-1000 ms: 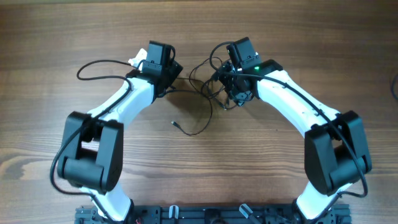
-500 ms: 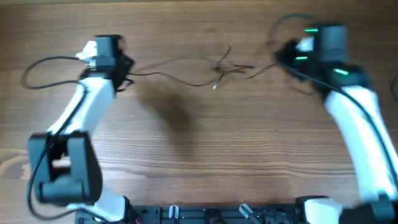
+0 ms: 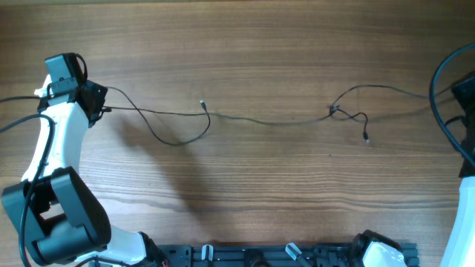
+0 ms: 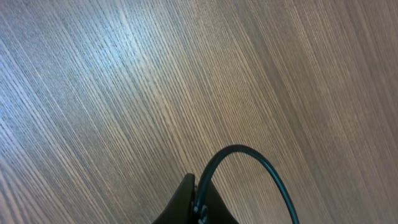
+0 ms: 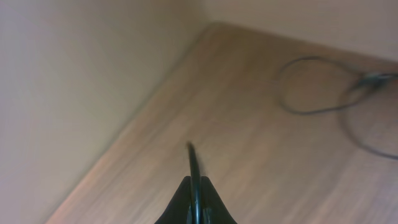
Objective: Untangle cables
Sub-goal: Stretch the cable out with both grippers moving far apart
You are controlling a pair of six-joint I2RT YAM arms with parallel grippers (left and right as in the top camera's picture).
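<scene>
Cables [image 3: 260,122] lie L–R, near-straight, knot R of centre.

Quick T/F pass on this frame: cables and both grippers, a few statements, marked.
1. The cables run strung out across the table from side to side. True.
2. The left gripper is open and empty. False: it is shut on one of the cables.
3. A small tangle sits nearer the right side. True.
4. That tangle is clamped in the left gripper. False: it is well apart from both grippers.
5. The right gripper is shut on a thin cable. True.
</scene>
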